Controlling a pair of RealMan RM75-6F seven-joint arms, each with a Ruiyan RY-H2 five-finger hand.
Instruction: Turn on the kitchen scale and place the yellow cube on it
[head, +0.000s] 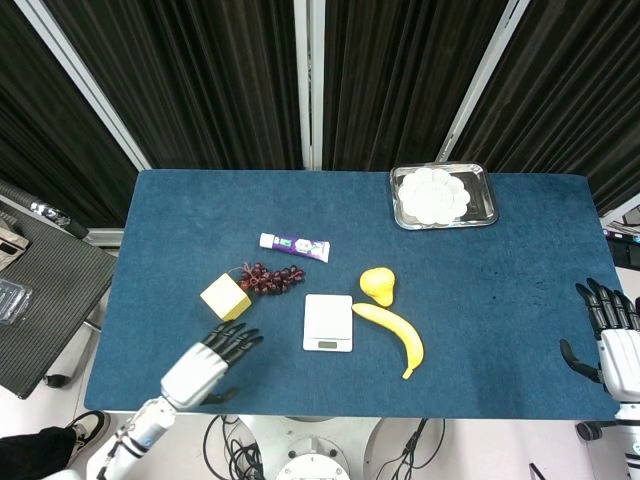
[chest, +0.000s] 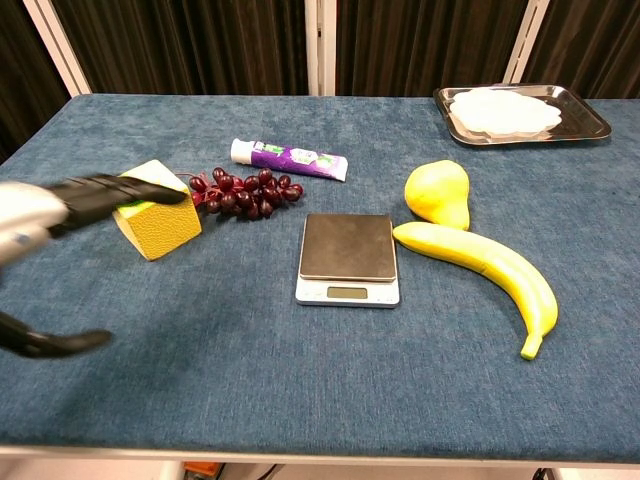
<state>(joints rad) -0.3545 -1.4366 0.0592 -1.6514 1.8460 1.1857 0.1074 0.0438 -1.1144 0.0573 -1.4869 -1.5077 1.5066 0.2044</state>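
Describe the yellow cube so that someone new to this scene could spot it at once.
On the blue table, look left of the white kitchen scale at the middle of the near half. The yellow cube sits there beside dark red grapes. It is the only boxy yellow item; the pear and banana are rounded.

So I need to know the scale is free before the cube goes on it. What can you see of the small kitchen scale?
The small square kitchen scale lies flat near the middle of the blue cloth table. Its weighing plate looks like brushed metal; a pale front strip carries a small display, too small to read. Nothing rests on it and nothing but the banana touches it. The long yellow banana lies just beside it, its tip against the edge. The left hand hovers away from it.
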